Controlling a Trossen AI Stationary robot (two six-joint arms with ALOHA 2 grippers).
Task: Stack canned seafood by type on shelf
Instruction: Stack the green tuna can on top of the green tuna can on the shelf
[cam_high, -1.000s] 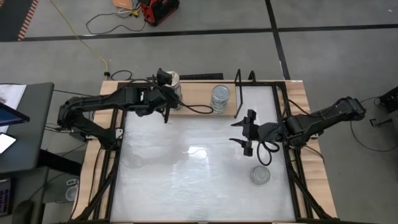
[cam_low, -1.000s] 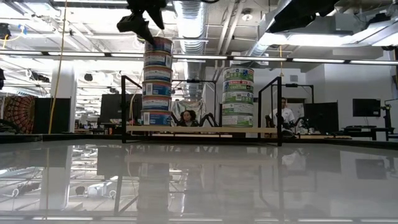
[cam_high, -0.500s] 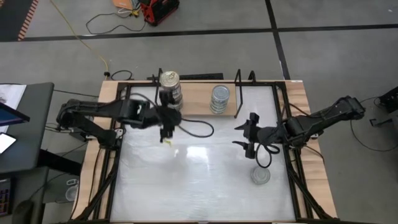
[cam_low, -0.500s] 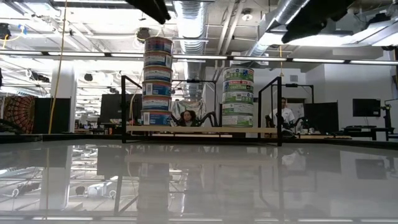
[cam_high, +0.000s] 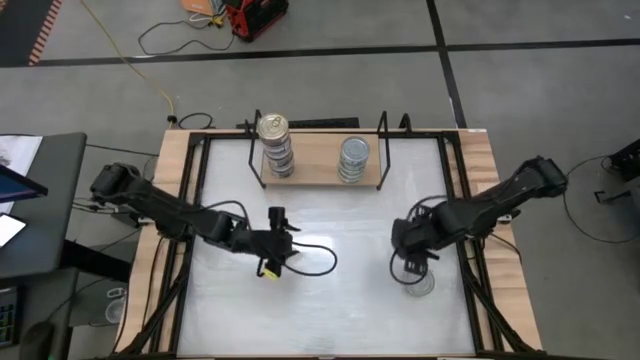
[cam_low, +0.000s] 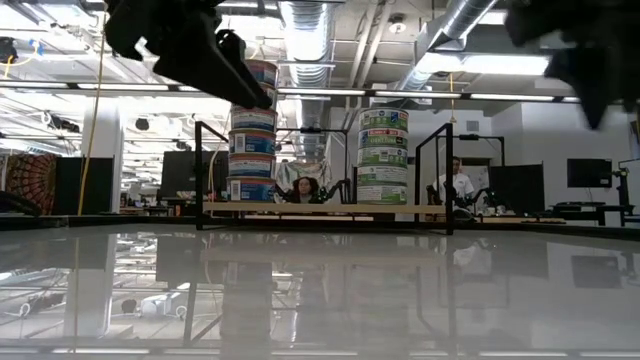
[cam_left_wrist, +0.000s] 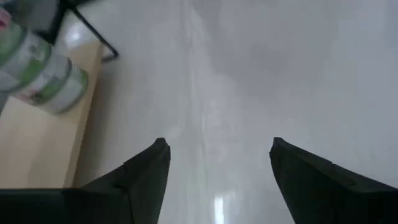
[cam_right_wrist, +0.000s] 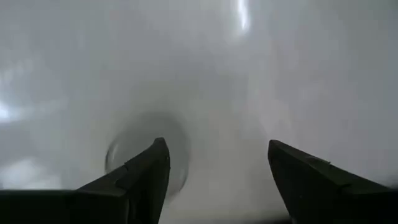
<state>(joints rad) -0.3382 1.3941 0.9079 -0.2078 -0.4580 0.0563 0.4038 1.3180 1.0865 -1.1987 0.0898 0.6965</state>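
Left gripper (cam_high: 272, 252) hangs over the table (cam_high: 330, 310) centre-left, fingers apart, empty. Two tin stacks (cam_high: 277, 145) stand on the shelf (cam_high: 312, 172) at the far edge. Right gripper (cam_high: 412, 268), spread and empty, hovers directly above a lone tin (cam_high: 419, 284) near the right edge.

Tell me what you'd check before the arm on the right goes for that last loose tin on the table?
1. Right gripper open: ok, fingers spread wide.
2. Right gripper lined up over the loose tin: cannot tell; in the right wrist view the tin sits off toward one finger, not midway.
3. Tin lying flat on the table: ok.
4. Left gripper out of the way: ok, open and empty over the table's left middle.
5. Stacks on the shelf upright: ok, the gold-lid stack and silver-lid stack both stand straight.
6. Silver-lid stack has room on top: ok, it is the shorter one.
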